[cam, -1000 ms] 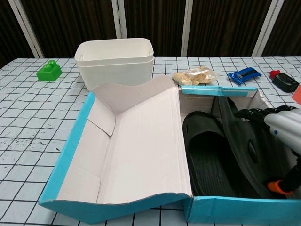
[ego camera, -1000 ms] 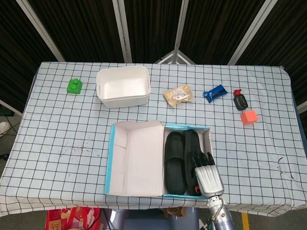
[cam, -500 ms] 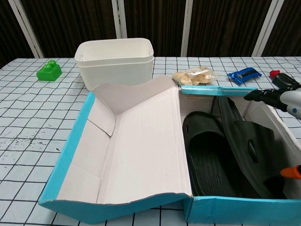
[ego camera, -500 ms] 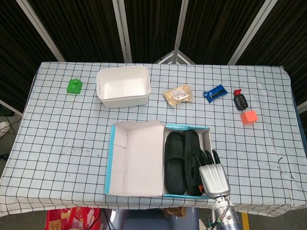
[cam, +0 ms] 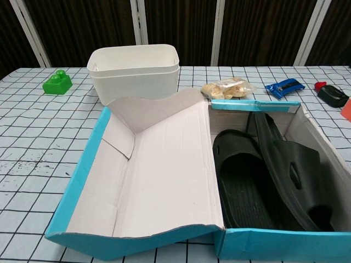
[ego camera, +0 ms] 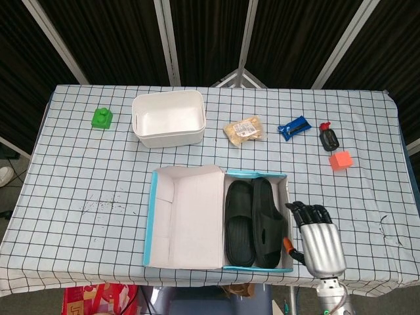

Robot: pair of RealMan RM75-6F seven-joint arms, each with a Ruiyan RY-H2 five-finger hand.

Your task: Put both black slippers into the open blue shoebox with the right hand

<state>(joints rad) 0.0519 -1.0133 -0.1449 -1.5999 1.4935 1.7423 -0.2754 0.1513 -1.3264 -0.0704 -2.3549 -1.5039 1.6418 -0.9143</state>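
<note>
Black rubber first: from the head view I've got both slippers (ego camera: pixel 254 222) lying side by side in the right half of the blue shoebox (ego camera: pixel 152 220), long axes running front to back, parallel to the box's side walls. Which ends are the toes I can't tell from here. The box's lid lies flat to the left, pale inside, nothing on it. My right hand (ego camera: pixel 319 237) sits just outside the box's right wall, over the checked desk (ego camera: pixel 79 184), fingers spread and holding nothing. Left hand doesn't show at all. Room-wise, the box is close to the desk's near edge, with bare cloth to its left and right. Along the back: a green block (ego camera: pixel 102 118), an empty white tub (ego camera: pixel 168 117), a snack bag (ego camera: pixel 243 130), a blue packet (ego camera: pixel 293 126) and an orange cube (ego camera: pixel 340 160).

Chest view: the left slipper lies flat, sole down, and the right one leans tilted against the box's right wall. No hand in this view.
</note>
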